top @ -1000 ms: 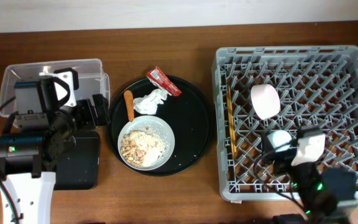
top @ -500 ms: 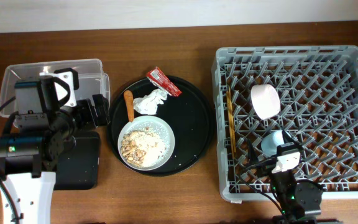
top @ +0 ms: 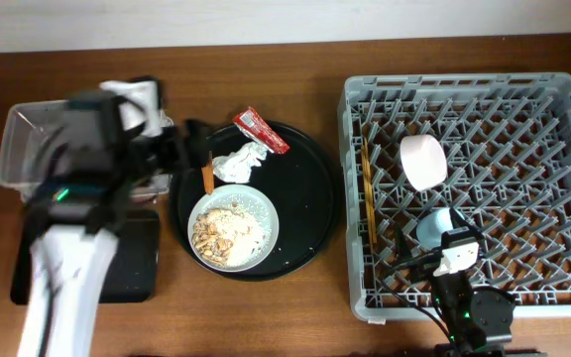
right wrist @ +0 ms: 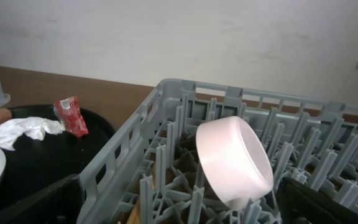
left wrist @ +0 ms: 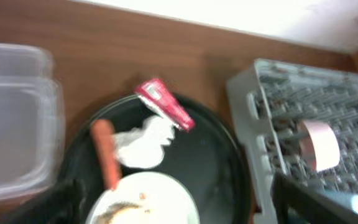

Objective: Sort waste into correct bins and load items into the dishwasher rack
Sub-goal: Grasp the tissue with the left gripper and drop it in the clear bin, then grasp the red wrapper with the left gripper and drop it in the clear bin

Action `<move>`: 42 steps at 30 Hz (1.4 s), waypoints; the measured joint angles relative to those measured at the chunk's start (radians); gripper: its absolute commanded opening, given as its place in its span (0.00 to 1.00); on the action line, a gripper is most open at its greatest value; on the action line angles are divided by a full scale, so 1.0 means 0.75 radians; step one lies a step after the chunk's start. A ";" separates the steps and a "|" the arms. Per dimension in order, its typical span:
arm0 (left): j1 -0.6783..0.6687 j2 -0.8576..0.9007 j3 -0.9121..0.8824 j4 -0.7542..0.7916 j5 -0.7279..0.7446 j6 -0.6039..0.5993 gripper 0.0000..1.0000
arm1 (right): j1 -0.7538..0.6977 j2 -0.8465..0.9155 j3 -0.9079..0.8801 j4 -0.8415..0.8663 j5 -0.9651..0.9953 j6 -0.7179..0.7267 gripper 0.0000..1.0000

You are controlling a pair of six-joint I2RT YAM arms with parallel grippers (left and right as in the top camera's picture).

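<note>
At the left rim of the round black tray (top: 310, 198), our left gripper (top: 188, 149) hangs spread wide and empty just beside the carrot stick (top: 205, 167). The tissue (top: 238, 162) and red wrapper (top: 261, 131) lie close by, so we judge a hasty close could pinch two kinds of waste together or nudge the plate (top: 266, 213) of food scraps (top: 218, 234). Half a second ago this arm sat over the clear tub (top: 18, 149); it has swung across, while our right gripper (top: 451, 248), likewise spread and empty, stays at the dishwasher rack (top: 355, 198) front by the cup (top: 432, 226).
</note>
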 measured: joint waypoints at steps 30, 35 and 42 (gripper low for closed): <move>-0.321 0.682 0.339 -0.064 -0.563 -0.020 0.01 | 0.000 -0.004 -0.001 0.000 -0.001 0.001 0.98; 0.022 0.609 0.345 -0.103 -0.644 -0.051 0.01 | 0.000 -0.004 -0.001 0.000 -0.001 0.000 0.98; 0.272 0.609 0.346 0.053 -0.475 -0.018 0.67 | 0.000 -0.004 -0.001 0.000 -0.001 0.001 0.98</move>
